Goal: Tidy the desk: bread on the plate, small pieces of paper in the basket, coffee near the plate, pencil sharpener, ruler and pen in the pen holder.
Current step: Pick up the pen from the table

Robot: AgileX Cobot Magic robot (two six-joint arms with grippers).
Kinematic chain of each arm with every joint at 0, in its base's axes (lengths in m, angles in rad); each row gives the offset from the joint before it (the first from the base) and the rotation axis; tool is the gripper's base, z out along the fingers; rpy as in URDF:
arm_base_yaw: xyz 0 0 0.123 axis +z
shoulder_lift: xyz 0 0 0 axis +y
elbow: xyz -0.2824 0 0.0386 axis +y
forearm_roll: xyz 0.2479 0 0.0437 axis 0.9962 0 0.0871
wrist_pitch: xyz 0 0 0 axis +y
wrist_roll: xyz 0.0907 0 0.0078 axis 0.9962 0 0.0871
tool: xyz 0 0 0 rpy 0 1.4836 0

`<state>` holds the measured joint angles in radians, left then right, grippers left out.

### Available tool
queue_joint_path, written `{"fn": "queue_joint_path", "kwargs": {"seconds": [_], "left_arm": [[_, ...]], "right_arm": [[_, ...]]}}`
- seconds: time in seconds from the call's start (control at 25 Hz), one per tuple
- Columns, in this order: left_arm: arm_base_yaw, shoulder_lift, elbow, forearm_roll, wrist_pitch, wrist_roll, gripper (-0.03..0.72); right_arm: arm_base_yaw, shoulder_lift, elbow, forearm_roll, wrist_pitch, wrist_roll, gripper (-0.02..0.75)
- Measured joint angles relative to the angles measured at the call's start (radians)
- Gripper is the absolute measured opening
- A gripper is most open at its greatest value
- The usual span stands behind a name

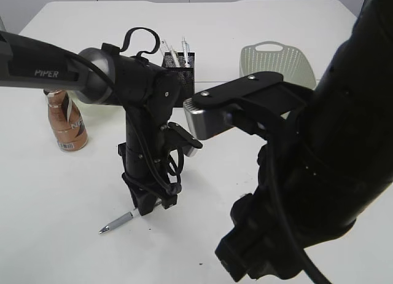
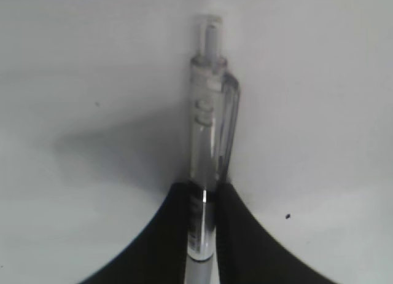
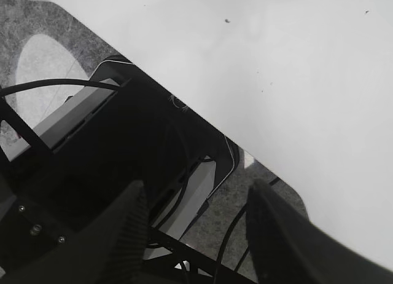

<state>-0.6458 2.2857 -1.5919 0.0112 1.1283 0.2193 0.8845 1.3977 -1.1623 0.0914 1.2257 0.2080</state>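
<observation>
My left gripper (image 1: 147, 205) points down at the table and is shut on a clear-and-silver pen (image 1: 118, 222); the pen's tip sticks out to the lower left. In the left wrist view the pen (image 2: 207, 130) runs up between the two black fingers (image 2: 202, 198), its clicker end away from me. A black mesh pen holder (image 1: 178, 67) with pens in it stands at the back. A coffee bottle (image 1: 66, 121) stands at the left. A pale green basket (image 1: 277, 63) sits at the back right. My right gripper (image 3: 196, 228) is open and empty, past the table edge over the floor.
The right arm (image 1: 307, 185) fills the lower right of the exterior view and hides the table there. A pale plate (image 1: 92, 106) shows partly behind the left arm, next to the coffee bottle. Bread, ruler, sharpener and paper pieces are out of view.
</observation>
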Motion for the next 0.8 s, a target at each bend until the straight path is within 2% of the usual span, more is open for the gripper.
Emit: {"fn": "queue_joint_path", "kwargs": {"seconds": [0.32, 0.64, 0.8], "left_arm": [[0.002, -0.009, -0.001, -0.044, -0.035, -0.001, 0.075], [0.048, -0.032, 0.016, -0.136, -0.097, -0.001, 0.073], [0.066, -0.062, 0.016, -0.145, -0.144, -0.002, 0.073]], "right_arm": [[0.000, 0.000, -0.002, 0.000, 0.000, 0.000, 0.384], [0.000, 0.000, -0.002, 0.000, 0.002, 0.000, 0.384], [0.000, 0.000, -0.007, 0.000, 0.002, 0.000, 0.384]]}}
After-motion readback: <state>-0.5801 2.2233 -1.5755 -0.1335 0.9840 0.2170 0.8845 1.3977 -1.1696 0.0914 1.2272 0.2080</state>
